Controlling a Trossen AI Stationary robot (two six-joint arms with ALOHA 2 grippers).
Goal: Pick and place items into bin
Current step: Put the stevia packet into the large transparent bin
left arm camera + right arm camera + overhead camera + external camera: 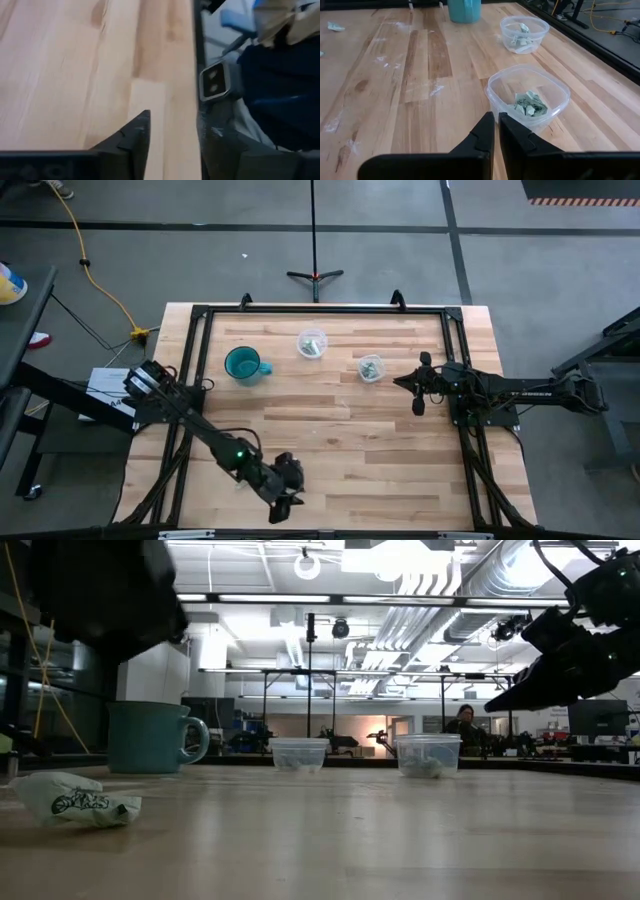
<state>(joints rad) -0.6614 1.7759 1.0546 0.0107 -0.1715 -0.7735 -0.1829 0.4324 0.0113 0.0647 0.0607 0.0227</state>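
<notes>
One crumpled pale green-and-white piece [80, 802] lies on the wood near the table's near-left edge, and another piece [335, 26] lies farther off. More pieces rest inside two clear bins: the right bin [371, 367] [527, 97] and the far bin [312, 342] [524, 32]. My left gripper [283, 505] [172, 135] hovers open over the table's near edge, with nothing between its fingers. My right gripper [420, 385] [496, 127] is shut and empty, raised above the table just right of the right bin.
A teal mug [243, 365] [150, 737] stands at the far left, left of the bins. A black frame rail [197, 60] runs along the table edge beside my left gripper. Bare wood lies between the two arms in the table's middle.
</notes>
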